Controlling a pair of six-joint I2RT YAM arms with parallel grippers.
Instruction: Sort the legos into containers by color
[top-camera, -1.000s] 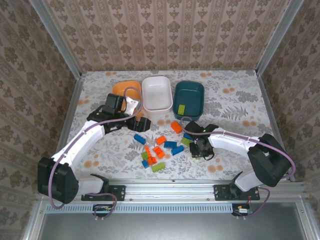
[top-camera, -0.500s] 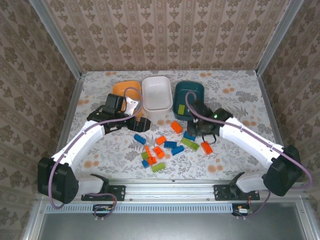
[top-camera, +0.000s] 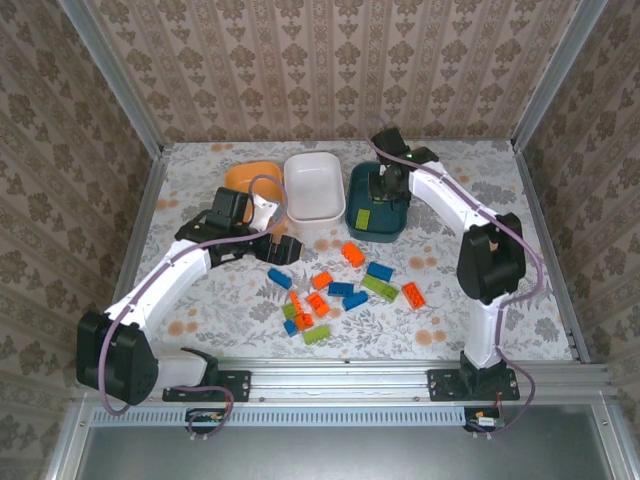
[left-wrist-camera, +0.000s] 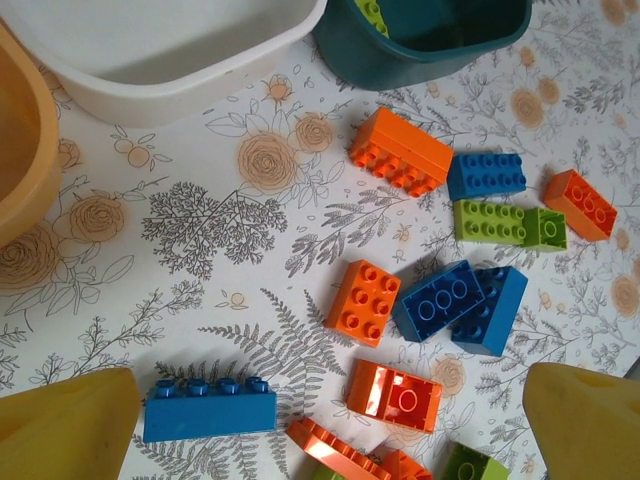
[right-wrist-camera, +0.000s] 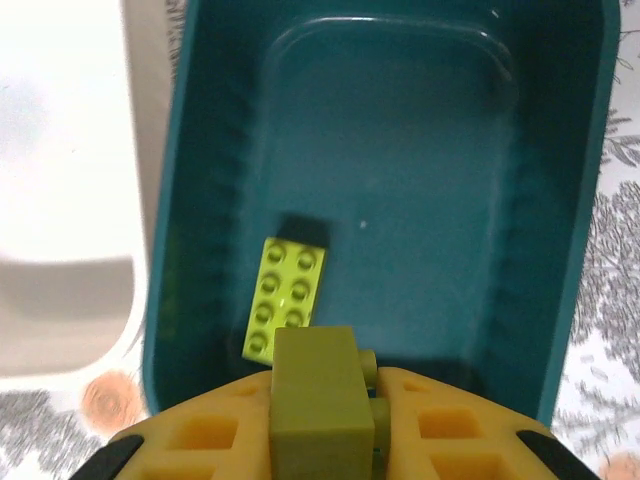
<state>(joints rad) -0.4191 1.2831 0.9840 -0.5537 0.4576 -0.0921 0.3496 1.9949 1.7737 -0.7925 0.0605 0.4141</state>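
Blue, orange and lime legos (top-camera: 335, 292) lie scattered on the table in front of the three containers: an orange tub (top-camera: 238, 178), a white tub (top-camera: 314, 190) and a dark teal tub (top-camera: 399, 226). My right gripper (top-camera: 385, 186) hangs over the teal tub (right-wrist-camera: 560, 200), shut on a lime green lego (right-wrist-camera: 318, 385). Another lime brick (right-wrist-camera: 285, 297) lies flat inside that tub. My left gripper (top-camera: 283, 248) hovers open at the pile's left end, its yellow fingers (left-wrist-camera: 65, 430) wide apart above a long blue brick (left-wrist-camera: 208, 408) and orange bricks (left-wrist-camera: 395, 395).
The white tub (left-wrist-camera: 150, 75) and the orange tub (left-wrist-camera: 15, 150) look empty. Tubs stand side by side near the back of the floral tabletop, with metal frame rails (top-camera: 140, 240) along the sides. Bare table lies right of the pile (top-camera: 480, 300).
My right arm has lifted a lime brick from the pile's right side and swung it back to above the teal tub. The left arm has stayed still.
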